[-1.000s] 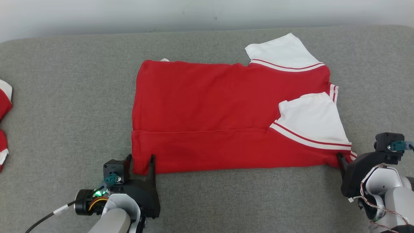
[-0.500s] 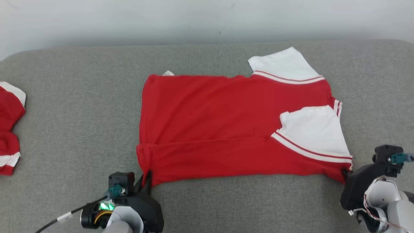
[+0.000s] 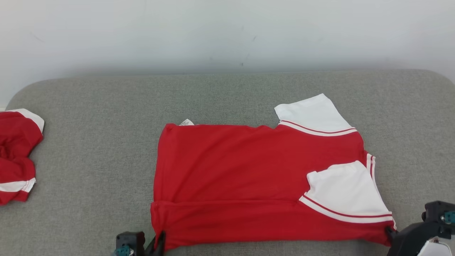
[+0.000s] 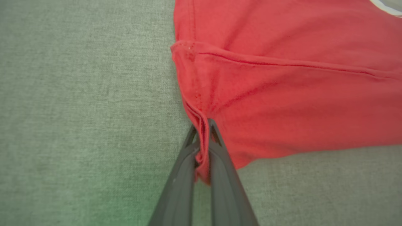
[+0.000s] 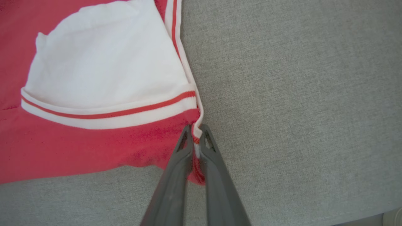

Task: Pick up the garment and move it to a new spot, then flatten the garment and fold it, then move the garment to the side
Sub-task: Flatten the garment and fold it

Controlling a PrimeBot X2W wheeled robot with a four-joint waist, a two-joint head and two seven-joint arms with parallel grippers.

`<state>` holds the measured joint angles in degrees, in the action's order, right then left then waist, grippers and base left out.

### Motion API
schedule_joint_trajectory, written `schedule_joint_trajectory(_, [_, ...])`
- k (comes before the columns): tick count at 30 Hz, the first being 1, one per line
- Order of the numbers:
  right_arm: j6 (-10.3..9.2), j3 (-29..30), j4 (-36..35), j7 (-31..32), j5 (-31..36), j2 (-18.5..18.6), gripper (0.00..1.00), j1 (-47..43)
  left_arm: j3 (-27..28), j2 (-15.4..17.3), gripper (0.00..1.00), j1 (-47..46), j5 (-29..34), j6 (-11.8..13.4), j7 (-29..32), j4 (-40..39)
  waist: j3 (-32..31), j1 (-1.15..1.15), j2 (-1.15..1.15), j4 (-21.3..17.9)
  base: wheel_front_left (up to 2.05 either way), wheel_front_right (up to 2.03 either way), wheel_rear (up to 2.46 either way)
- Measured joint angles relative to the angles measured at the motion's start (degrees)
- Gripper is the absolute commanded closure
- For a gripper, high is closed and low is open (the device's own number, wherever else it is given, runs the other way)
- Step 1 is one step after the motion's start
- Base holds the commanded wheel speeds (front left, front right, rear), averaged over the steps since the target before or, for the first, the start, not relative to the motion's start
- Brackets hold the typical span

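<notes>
The left gripper [image 4: 203,125] is pressed shut on a corner of the garment [image 4: 282,94], with a bunched strip of red hem pinched between its fingers at the lower centre of the left wrist view. The right gripper [image 5: 195,130] is likewise clamped on the opposite corner, where white trim and red cloth are caught between the fingertips at the lower centre of the right wrist view. In the head view the left gripper [image 3: 159,241] is cut off by the bottom edge left of centre, and the right gripper [image 3: 389,232] is placed in the lower right corner.

The upper part of the head view is taken up by a pale wall [image 3: 213,32]. Below it a grey fabric surface [image 3: 89,160] is spread across the frame. The red garment [image 3: 241,170] is laid mostly flat on it, centre right, with a band folded over along its bottom edge. A second red cloth [image 3: 16,149] is crumpled at the left edge, well apart. One white sleeve [image 3: 341,193] is folded onto the red body at lower right, and another [image 3: 314,113] is spread out at upper right. A small white label [image 3: 186,122] is seen at the garment's upper left corner.
</notes>
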<state>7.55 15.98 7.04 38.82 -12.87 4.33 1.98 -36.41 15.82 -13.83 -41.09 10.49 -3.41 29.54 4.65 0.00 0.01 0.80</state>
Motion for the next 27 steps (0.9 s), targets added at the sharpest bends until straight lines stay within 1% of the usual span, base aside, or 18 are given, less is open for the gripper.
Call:
schedule_joint_trajectory(10, [0.00, 0.99, -2.96, 0.52, -0.29, -1.34, 1.00, -4.61, 0.25, 1.55, 1.00, 5.84, -1.10, 2.85, 0.78, -5.36, -1.26, 0.00, 0.00, 0.20, 0.00, 0.00, 0.00])
schedule_joint_trajectory(11, [0.00, 0.96, -3.02, 0.51, -0.07, -1.37, 0.74, -4.72, 0.26, 1.69, 0.54, 6.23, -1.27, 3.07, 0.98, -5.71, -1.42, 0.00, 0.00, 0.19, 0.00, 0.00, 0.00])
schedule_joint_trajectory(12, [0.00, 0.92, -3.14, 0.49, 0.12, -1.40, 0.17, -4.83, 0.19, 1.80, 0.00, 6.58, -1.26, 3.11, 0.98, -5.99, -1.58, 0.00, 0.00, 0.18, 0.00, 0.00, 0.00])
schedule_joint_trajectory(13, [0.00, 0.87, -3.22, 0.47, 0.34, -1.40, 0.00, -4.96, 0.09, 1.93, 0.00, 6.82, -1.26, 3.12, 0.98, -6.17, -1.73, 0.00, 0.00, 0.16, 0.00, 0.00, 0.00])
schedule_joint_trajectory(22, [0.00, 0.44, -2.48, -2.37, 0.31, -1.41, 0.00, -5.11, 1.12, 2.64, 0.00, 7.61, -1.35, 3.78, -0.66, -7.28, -2.46, 0.00, -0.01, 0.48, 0.00, 0.00, 0.00])
schedule_joint_trajectory(27, [0.00, -0.33, -3.63, -1.70, 1.81, -1.33, 0.00, -2.49, 2.01, 3.41, 0.00, 5.99, -1.38, 3.88, -1.10, -8.94, -1.92, 0.00, 0.00, 0.61, 0.00, 0.00, 0.00])
